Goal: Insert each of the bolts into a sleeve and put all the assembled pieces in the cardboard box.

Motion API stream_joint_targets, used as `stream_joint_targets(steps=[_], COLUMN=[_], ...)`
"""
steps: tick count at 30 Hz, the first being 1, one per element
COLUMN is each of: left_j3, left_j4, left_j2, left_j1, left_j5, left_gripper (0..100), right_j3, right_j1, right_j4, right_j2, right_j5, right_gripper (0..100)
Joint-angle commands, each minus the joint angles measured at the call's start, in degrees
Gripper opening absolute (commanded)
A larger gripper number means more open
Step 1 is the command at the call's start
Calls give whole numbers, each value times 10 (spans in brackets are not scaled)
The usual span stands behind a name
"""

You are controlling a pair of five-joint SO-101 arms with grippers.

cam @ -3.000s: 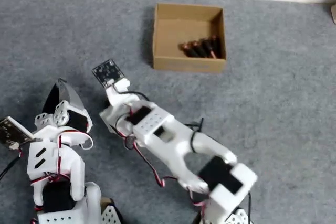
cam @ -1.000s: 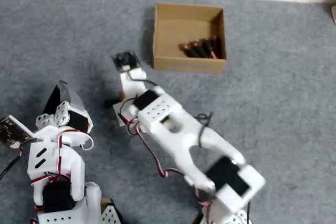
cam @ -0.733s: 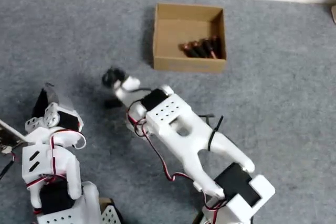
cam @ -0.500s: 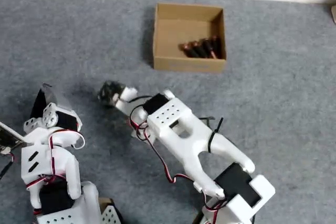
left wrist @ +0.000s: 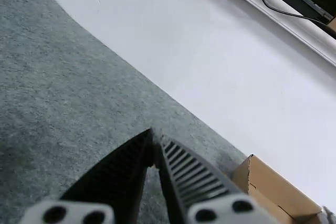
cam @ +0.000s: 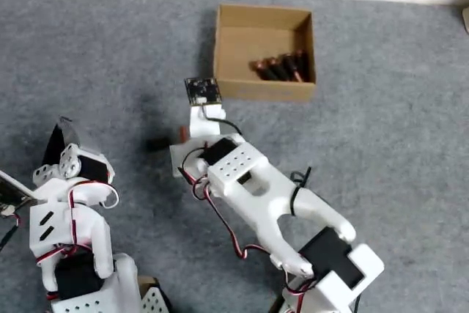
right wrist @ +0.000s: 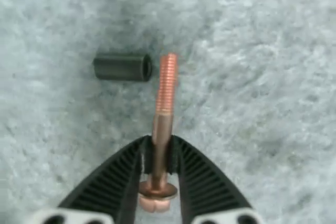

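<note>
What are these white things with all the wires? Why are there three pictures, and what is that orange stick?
These are two small robot arms side by side on a grey mat: the left arm and the right arm. One picture looks down on them from above. The other two come from little cameras fixed to each arm's wrist, so you look along its pincer, called a gripper. The right gripper pinches the orange stick, a copper bolt, near its head. The bolt's threaded end is close to a short black sleeve lying on the mat. The left gripper is shut and holds nothing. The cardboard box has some assembled pieces inside.
</note>
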State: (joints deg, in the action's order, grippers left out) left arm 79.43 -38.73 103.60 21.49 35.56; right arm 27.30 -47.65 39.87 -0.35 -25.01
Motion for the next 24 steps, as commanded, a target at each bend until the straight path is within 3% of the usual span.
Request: stream_joint_targets(steps=[1,6,14,18,24], left_j3=[-27,-27,-26,-26,-26], left_j4=[2,2,2,2,2], left_j2=[2,2,2,2,2], left_j1=[5,5,5,7,7], left_j5=[1,1,-3,-4,-31], left_gripper=[7,7,7,7,8], right_j3=[-5,1,-12,-70,-219], right_j1=[7,-2,-15,-15,-28], right_j4=[-12,-6,-30,-39,28], right_j2=[-12,-10,-7,39,193], right_j5=[51,131,402,477,541], right_gripper=[167,360,365,365,365])
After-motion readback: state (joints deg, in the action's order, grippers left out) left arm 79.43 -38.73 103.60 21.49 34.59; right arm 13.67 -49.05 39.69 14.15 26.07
